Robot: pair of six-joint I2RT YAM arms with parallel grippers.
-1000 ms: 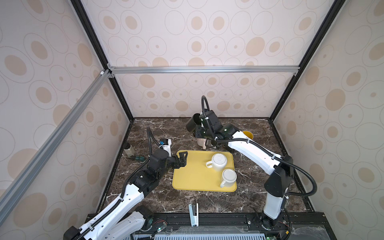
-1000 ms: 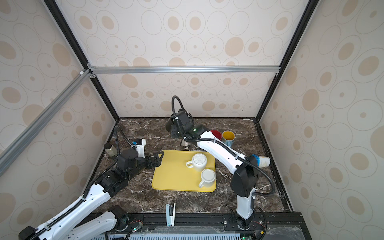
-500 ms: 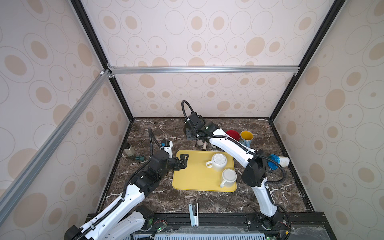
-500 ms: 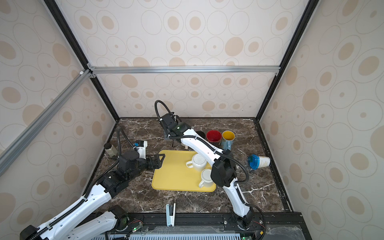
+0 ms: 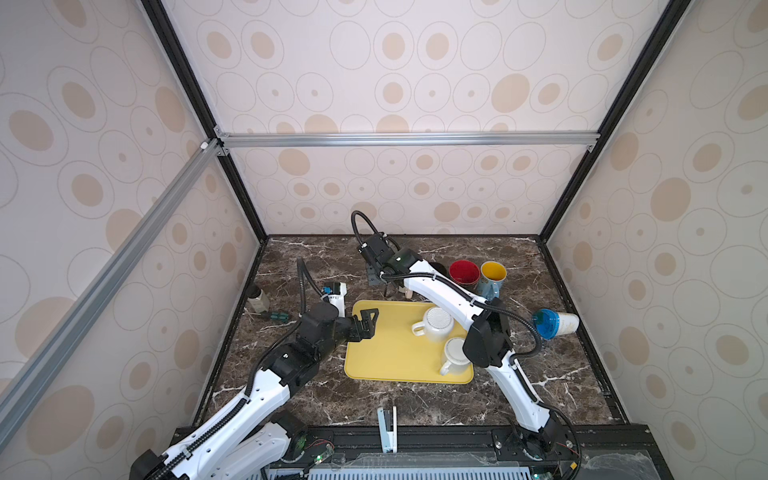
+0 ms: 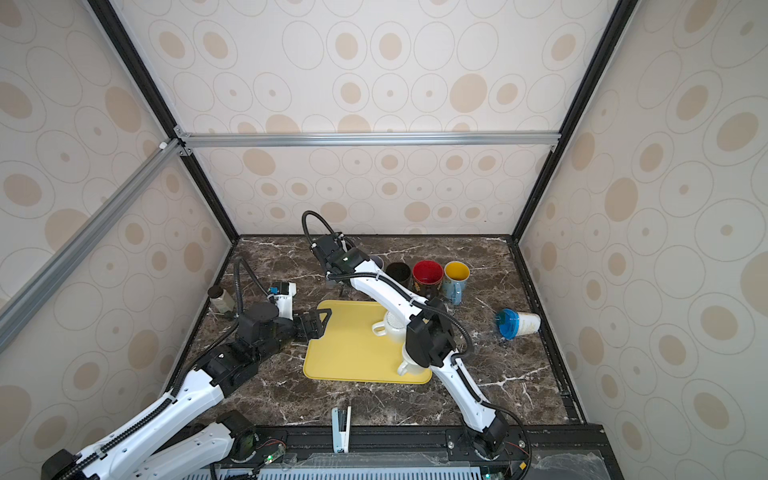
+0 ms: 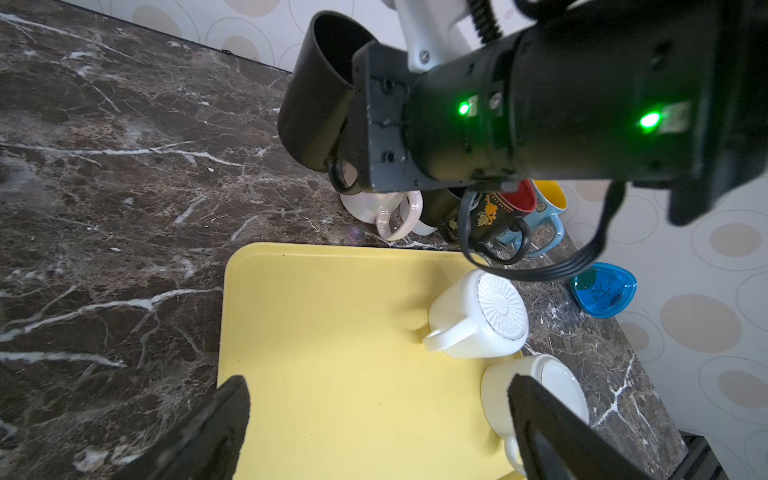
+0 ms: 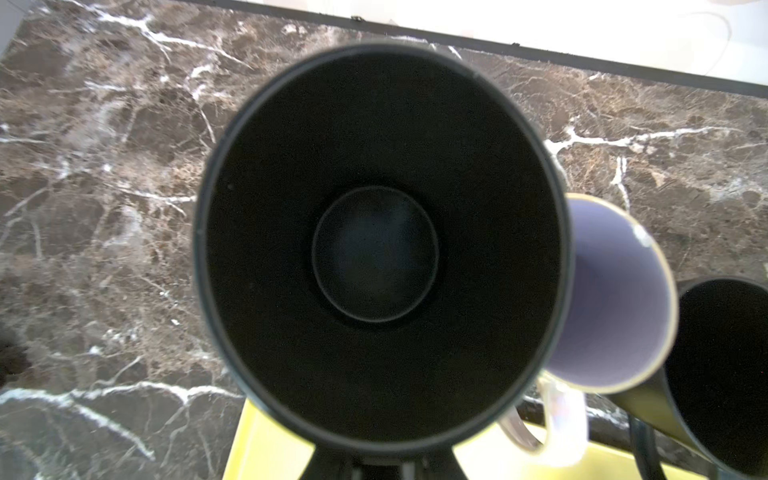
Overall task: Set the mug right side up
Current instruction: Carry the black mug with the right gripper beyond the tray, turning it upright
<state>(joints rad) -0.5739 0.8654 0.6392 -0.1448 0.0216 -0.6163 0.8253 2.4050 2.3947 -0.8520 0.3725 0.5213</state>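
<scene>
The right hand (image 7: 348, 164) is pressed together on the handle side of a tall matte black mug (image 7: 318, 93). It holds the mug off the dark marbled worktop (image 5: 415, 399), just beyond the far edge of the flat yellow plastic tray (image 5: 390, 357). The mug is tilted, with its open mouth facing up toward the right wrist camera. The left hand (image 5: 366, 322) hangs spread wide over the tray's left edge, gripping nothing. A white ceramic mug (image 5: 434, 325) and a cream ceramic mug (image 5: 455, 359) stand base-up on the tray's right part. A pearly white mug (image 7: 384, 210) sits upright on the worktop just past the tray's far edge.
</scene>
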